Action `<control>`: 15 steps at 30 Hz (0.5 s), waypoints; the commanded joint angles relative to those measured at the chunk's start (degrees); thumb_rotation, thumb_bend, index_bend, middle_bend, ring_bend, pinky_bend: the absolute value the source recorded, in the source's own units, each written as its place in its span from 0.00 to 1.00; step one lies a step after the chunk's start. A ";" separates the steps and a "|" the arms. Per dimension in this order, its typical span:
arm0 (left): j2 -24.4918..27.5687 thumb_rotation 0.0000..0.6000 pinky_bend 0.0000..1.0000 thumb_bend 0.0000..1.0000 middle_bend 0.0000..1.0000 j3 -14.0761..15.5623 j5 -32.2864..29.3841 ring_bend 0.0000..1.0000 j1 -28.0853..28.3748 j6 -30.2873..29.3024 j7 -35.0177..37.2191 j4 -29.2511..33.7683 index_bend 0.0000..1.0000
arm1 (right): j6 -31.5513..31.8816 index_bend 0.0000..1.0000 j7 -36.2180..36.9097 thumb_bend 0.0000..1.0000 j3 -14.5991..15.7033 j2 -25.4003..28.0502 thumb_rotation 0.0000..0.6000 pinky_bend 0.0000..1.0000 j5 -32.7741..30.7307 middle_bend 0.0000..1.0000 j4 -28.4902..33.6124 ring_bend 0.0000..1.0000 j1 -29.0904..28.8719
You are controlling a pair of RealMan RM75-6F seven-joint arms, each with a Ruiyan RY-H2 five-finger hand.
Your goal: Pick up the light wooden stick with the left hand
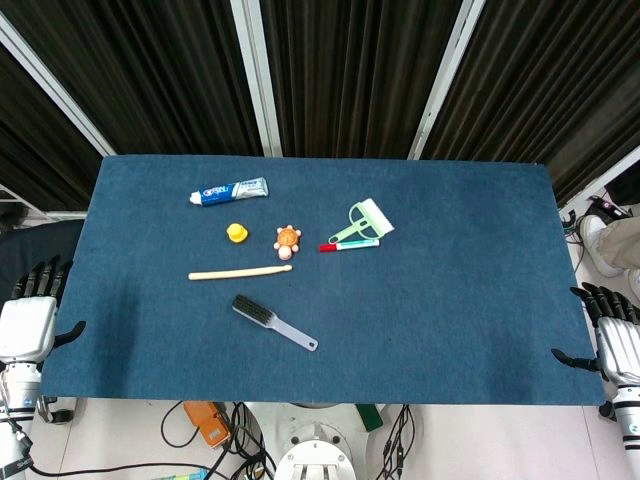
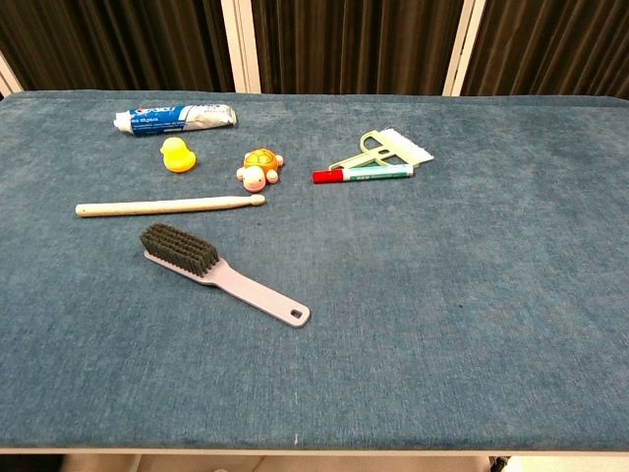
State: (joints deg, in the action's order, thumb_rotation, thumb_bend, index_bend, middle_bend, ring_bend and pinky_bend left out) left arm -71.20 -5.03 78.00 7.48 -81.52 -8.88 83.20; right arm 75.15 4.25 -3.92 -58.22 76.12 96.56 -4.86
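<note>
Left hand (image 1: pixel 30 322), fingers seemingly apart and empty, waits off the counter's (image 1: pixel 450 300) left edge; reaching the slim pale wooden stick (image 1: pixel 240 272), it could nudge the pale pink-handled brush (image 1: pixel 273 322).

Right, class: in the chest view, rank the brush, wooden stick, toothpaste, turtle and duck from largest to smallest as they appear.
1. Brush and stick: similar length; brush bulkier but nearer the camera, so unsure.
2. Toothpaste.
3. Turtle.
4. Duck, only slightly smaller than the turtle.
</note>
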 commanded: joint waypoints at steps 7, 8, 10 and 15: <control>0.43 1.00 0.14 0.16 0.00 0.00 0.37 0.00 -0.24 -0.51 0.34 0.53 0.06 | 0.33 0.20 0.09 0.18 -0.05 0.00 1.00 0.00 0.19 0.14 -0.05 0.09 0.10; 0.42 1.00 0.14 0.16 0.00 0.01 0.39 0.00 -0.22 -0.48 0.35 0.55 0.06 | 0.55 0.21 0.21 0.18 -0.08 -0.03 1.00 0.00 0.46 0.14 -0.14 0.09 0.12; 0.39 1.00 0.14 0.16 0.00 0.03 0.46 0.00 -0.16 -0.40 0.34 0.53 0.06 | 1.42 0.21 0.66 0.18 -0.19 -0.28 1.00 0.00 1.32 0.14 -0.56 0.09 0.22; 0.31 1.00 0.14 0.16 0.00 0.08 0.51 0.00 -0.15 -0.40 0.17 0.57 0.06 | 3.15 0.20 1.27 0.18 -0.19 -1.18 1.00 0.00 3.22 0.14 -1.88 0.09 0.47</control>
State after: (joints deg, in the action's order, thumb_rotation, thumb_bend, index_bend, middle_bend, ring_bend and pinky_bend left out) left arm -70.89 -4.96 78.50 7.34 -81.91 -8.71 83.76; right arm 78.18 5.44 -4.13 -59.27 79.20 94.81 -4.45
